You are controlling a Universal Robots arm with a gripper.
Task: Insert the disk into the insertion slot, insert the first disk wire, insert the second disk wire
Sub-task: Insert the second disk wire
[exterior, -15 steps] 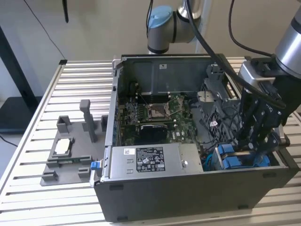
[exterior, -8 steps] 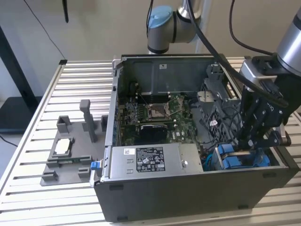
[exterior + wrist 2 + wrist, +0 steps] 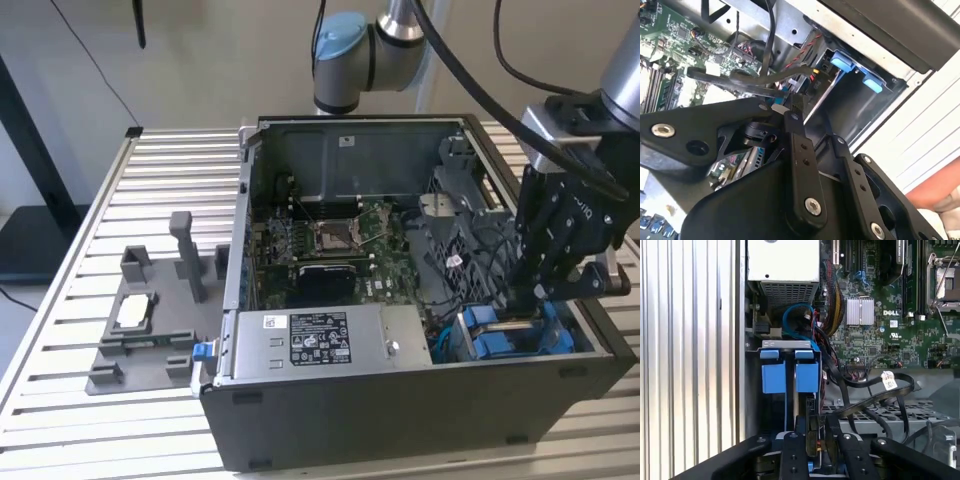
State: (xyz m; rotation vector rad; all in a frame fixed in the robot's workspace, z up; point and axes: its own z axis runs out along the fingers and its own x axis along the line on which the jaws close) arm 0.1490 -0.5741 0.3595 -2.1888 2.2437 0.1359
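1. Where the computer case lies open on the slatted table, the gripper is lowered over the blue-edged slot.
2. Blue tabs of the disk carrier are seen seated in that slot.
3. Whether the fingers are closed on anything cannot be told.

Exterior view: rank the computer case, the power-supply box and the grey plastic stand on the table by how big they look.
1. Computer case, clearly the largest.
2. Grey plastic stand and power-supply box: these look about alike in this view, so I would not rank one over the other.
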